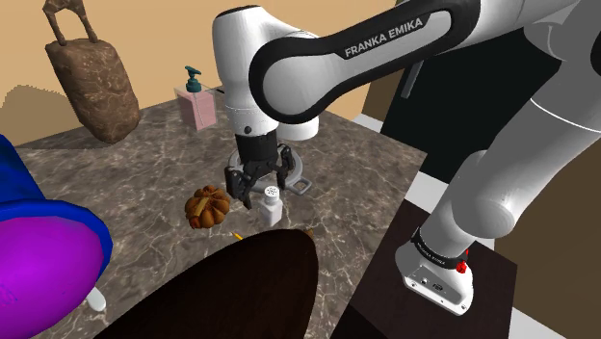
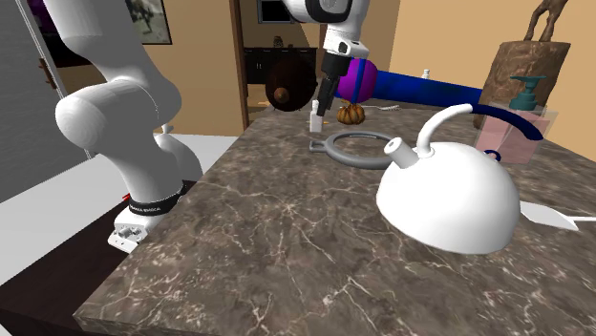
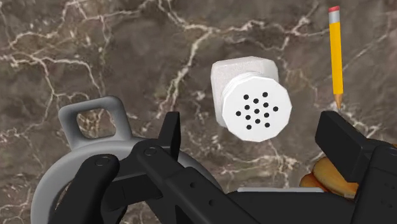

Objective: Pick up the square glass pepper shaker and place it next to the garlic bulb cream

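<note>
1. Hovering above the pepper shaker (image 3: 249, 100), my tool (image 3: 254, 132) has its two black fingers (image 3: 170, 130) spread wide and pinches nothing. The shaker lies between their lines but lower down, and neither finger touches it.
2. The shaker stands upright on the marble tabletop (image 3: 127, 51). It has a white square body under a round cap dotted with holes. I judge the wide spread is meant to let each finger pass down outside one flat face.
3. Just beside the shaker sits a small pumpkin (image 1: 208, 206), orange-brown and ribbed. The finger on that side will likely have little room as it descends.
4. A yellow pencil (image 3: 335, 57) lies near the shaker on the pumpkin's side. A grey ring (image 3: 95, 103) with a loop handle lies flat on the opposite side of the shaker, under my other finger. Both are low, so I expect no snag from them.
5. A white kettle (image 2: 449, 200) and a pink soap bottle (image 2: 521, 124) stand well apart from the shaker.
6. Lowering and closing are not yet done.
</note>
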Available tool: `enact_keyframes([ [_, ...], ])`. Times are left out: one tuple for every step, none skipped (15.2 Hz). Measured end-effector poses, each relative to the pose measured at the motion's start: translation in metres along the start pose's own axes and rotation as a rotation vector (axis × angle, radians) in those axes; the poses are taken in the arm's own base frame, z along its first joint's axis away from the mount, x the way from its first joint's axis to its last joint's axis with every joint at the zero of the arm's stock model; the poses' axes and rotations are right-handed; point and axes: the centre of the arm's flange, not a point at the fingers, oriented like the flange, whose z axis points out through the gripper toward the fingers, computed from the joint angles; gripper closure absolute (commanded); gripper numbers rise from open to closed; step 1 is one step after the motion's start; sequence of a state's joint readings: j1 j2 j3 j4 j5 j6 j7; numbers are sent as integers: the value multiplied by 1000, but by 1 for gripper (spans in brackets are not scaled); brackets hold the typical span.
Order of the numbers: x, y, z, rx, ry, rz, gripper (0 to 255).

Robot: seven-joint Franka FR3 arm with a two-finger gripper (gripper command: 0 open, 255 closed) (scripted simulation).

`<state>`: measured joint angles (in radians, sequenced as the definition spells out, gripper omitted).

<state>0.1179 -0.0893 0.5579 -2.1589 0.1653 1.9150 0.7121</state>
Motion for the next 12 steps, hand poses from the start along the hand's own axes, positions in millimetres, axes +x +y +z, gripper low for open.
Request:
enact_keyframes([
  [0, 0, 0, 0, 0, 0, 0],
  [0, 0, -6, 0, 0, 0, 0],
  [-1, -2, -16, 1, 0, 0, 0],
  [1, -1, -28, 1, 1, 0, 0],
  [0, 0, -38, 1, 1, 0, 0],
  [0, -1, -43, 1, 1, 0, 0],
  [0, -1, -46, 1, 1, 0, 0],
  [0, 0, -48, 0, 0, 0, 0],
  [0, 0, -49, 0, 0, 0, 0],
  [0, 0, -50, 0, 0, 0, 0],
  [0, 0, -50, 0, 0, 0, 0],
  [0, 0, -50, 0, 0, 0, 0],
])
